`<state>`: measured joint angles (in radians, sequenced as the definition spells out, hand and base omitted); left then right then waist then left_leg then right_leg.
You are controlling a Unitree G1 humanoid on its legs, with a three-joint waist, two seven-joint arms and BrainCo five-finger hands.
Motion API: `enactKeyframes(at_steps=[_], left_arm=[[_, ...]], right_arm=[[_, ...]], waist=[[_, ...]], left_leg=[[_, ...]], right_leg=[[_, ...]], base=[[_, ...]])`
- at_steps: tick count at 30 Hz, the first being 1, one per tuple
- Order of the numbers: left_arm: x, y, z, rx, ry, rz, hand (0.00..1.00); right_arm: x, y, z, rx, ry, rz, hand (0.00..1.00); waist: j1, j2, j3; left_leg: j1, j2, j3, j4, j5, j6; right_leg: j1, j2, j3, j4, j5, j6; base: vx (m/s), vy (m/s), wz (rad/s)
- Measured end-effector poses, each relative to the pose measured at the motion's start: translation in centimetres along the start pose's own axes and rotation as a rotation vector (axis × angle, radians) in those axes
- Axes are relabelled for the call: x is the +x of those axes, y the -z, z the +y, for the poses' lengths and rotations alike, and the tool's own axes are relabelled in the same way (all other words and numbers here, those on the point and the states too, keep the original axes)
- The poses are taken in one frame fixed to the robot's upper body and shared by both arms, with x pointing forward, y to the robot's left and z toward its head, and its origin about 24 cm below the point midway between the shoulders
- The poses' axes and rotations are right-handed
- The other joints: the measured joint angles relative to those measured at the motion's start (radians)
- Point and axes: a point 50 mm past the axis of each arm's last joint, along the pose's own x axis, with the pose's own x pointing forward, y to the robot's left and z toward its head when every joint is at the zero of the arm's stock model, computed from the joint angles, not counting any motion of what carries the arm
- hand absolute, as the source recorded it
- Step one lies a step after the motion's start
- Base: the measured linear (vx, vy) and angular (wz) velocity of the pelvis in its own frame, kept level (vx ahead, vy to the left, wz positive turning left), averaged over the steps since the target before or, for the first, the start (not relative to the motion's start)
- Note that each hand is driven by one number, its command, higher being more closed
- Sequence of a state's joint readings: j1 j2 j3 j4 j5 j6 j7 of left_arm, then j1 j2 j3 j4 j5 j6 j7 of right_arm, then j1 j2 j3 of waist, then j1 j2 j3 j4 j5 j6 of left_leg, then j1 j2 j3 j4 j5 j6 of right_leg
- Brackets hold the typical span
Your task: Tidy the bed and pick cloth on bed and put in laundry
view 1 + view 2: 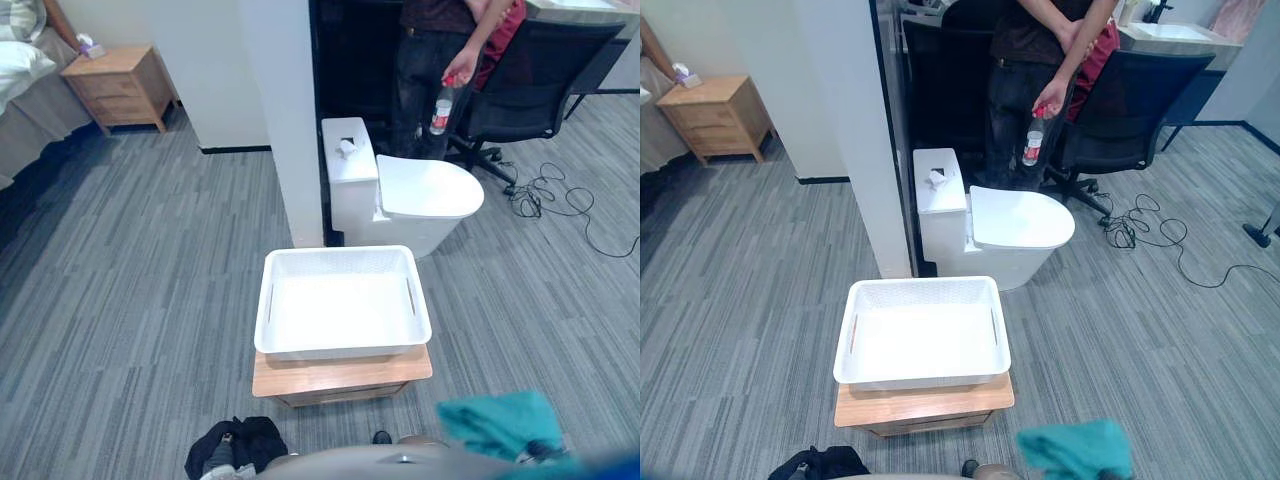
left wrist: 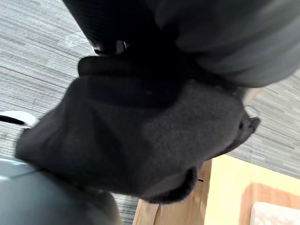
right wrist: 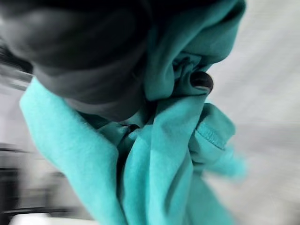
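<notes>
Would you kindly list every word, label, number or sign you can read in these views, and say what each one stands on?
No text can be read in any view.
Label on the bottle held by the person: too small to read.
White basket: no print visible.
Teal cloth: no print visible.
Dark cloth: no print visible.

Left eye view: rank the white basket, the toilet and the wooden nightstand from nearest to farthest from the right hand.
1. white basket: just ahead and left of the right hand, which clutches the teal cloth.
2. toilet: beyond the basket, by the wall.
3. wooden nightstand: far left corner.
</notes>
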<state>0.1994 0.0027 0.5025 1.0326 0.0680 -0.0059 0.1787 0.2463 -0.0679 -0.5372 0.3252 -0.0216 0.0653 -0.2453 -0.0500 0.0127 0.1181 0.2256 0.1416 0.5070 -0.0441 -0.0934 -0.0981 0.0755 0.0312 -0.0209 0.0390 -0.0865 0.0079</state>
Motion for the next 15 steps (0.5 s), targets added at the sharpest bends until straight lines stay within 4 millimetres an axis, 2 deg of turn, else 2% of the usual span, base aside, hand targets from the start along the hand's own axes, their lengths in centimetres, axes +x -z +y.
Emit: enactKeyframes(at_steps=[1,2,3,5,7,8,15], left_arm=[[-0.1,0.4,0.1,0.002,-0.003,0.01,1.0],[-0.2,1.0,0.1,0.015,0.001,0.021,1.0],[-0.3,1.1,0.0,0.024,0.006,0.023,1.0],[-0.4,1.2,-0.3,0.049,0.02,0.016,1.0],[-0.3,1.0,-0.3,0.065,0.024,0.009,1.0],[-0.3,1.0,-0.3,0.075,0.027,0.007,1.0],[-0.2,0.6,-0.2,0.131,0.035,-0.011,1.0]], right_arm=[[0.1,-2.4,0.0,-0.021,-0.002,-0.111,1.0],[0.2,-5.6,-0.4,-0.046,0.013,-0.253,1.0],[0.2,-6.9,-0.4,-0.058,0.018,-0.307,1.0],[0.0,-11.5,0.4,-0.084,0.001,-0.507,1.0],[-0.4,-13.6,1.2,-0.097,-0.014,-0.598,1.0],[-0.9,-15.2,1.9,-0.079,-0.03,-0.67,1.0],[-4.4,-19.9,4.5,-0.155,-0.133,-0.97,1.0]], waist=[[0.001,0.004,-0.003],[0.002,0.006,-0.012],[0.003,0.008,-0.018],[0.002,0.012,-0.023],[0.003,0.011,-0.023],[0.005,0.011,-0.023],[0.001,0.0,-0.023]], left_leg=[[0.002,0.003,0.001,0.004,0.0,-0.001],[0.003,0.004,-0.002,0.008,0.0,-0.002],[0.003,0.004,-0.004,0.009,0.0,-0.002],[0.002,0.004,-0.025,0.008,0.001,-0.004],[-0.001,0.003,-0.033,0.008,0.002,-0.005],[-0.004,0.0,-0.044,0.008,0.002,-0.004],[-0.026,-0.012,-0.083,0.007,0.009,0.006]], right_leg=[[0.001,0.002,0.0,0.001,0.0,-0.001],[0.002,0.003,-0.002,0.008,-0.004,-0.003],[0.002,0.003,-0.003,0.009,-0.005,-0.003],[0.003,0.002,-0.015,0.007,-0.005,-0.003],[0.003,0.001,-0.021,0.007,-0.005,-0.003],[0.004,0.0,-0.024,0.005,-0.005,-0.003],[0.002,-0.011,-0.044,-0.005,0.001,0.002]], base=[[0.1,-0.004,-0.07],[0.09,0.002,0.03],[0.09,0.006,0.08],[0.05,0.003,0.14],[0.01,-0.001,0.13],[0.0,0.0,0.09],[-0.02,0.002,0.12]])
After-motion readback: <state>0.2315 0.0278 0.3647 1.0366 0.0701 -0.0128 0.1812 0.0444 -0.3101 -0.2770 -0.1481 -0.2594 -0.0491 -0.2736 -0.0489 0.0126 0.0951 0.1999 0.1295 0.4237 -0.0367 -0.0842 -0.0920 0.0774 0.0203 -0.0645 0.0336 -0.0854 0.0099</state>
